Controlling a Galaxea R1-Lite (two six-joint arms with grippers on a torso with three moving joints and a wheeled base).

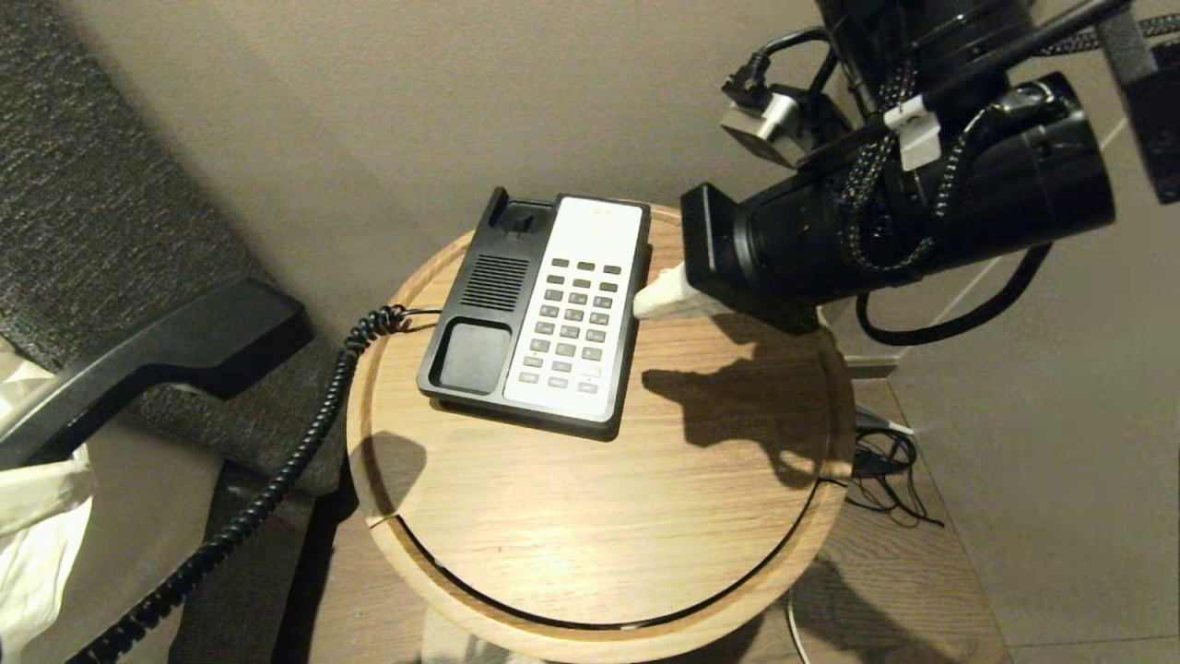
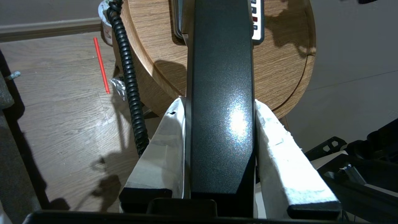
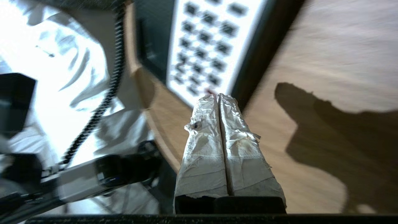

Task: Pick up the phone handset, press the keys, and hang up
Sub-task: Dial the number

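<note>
The black phone handset (image 1: 157,360) is off its cradle and held in the air left of the round wooden table (image 1: 590,516). My left gripper (image 2: 220,102) is shut on the handset (image 2: 220,93), with white-wrapped fingers (image 2: 161,140) on both its sides. Its black coiled cord (image 1: 277,480) hangs from the table edge towards the floor. The phone base (image 1: 470,355) sits on the table with its cradle empty. The dark grey keys (image 1: 572,318) lie in its white faceplate. My right gripper (image 1: 645,302) is shut and empty, its tip at the right edge of the faceplate, close above the keys (image 3: 202,53).
A grey upholstered bed (image 1: 83,184) stands left of the table. A red straw (image 2: 101,65) and a foil scrap (image 2: 118,85) lie on the wooden floor. Loose cables (image 1: 885,470) lie on the floor at the table's right side.
</note>
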